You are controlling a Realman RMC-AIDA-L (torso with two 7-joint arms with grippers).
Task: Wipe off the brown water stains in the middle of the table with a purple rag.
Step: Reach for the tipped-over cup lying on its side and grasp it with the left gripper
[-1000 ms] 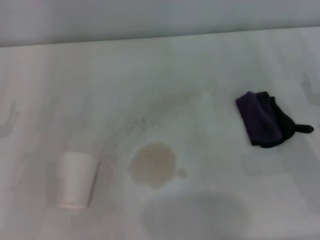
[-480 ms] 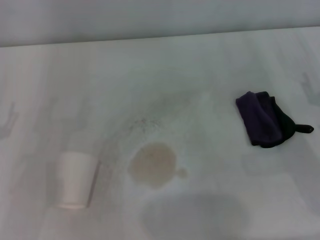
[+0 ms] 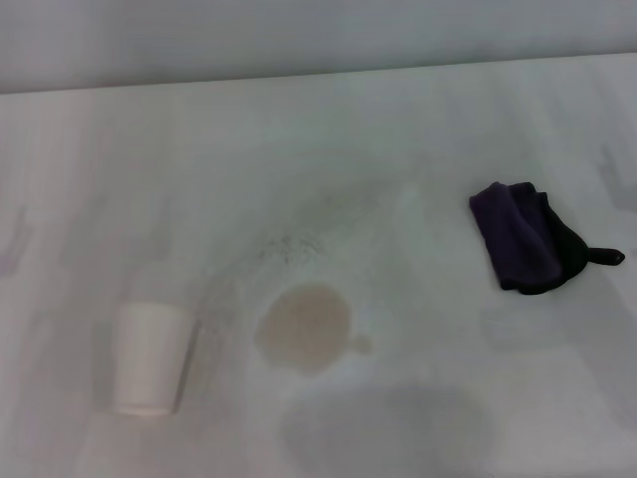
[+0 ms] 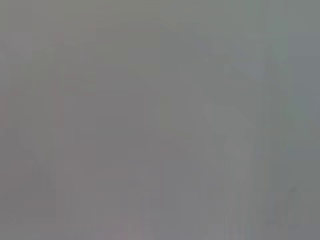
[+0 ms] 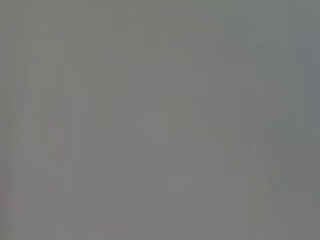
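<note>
Where the head view looks down on the table (image 3: 418,129), the brown water stains (image 3: 304,329) sit near its middle as a pale tan roundish puddle with a small blob touching its right edge. Faint grey speckles lie on the white surface just beyond the puddle. The purple rag (image 3: 523,249) lies well apart from the stains, off to the right and a little farther from the robot, bunched in thick folds with a black edge and a small black tail pointing right. It rests flat on the tabletop and nothing grips it. To the left of the stains, near but not touching them, a white paper cup (image 3: 149,358) lies on its side. A large faint grey shadow patch (image 3: 388,428) spreads on the table just nearer the robot than the puddle. Neither gripper appears in the head view, and both wrist views show only blank grey, so how their fingers stand cannot be told.
</note>
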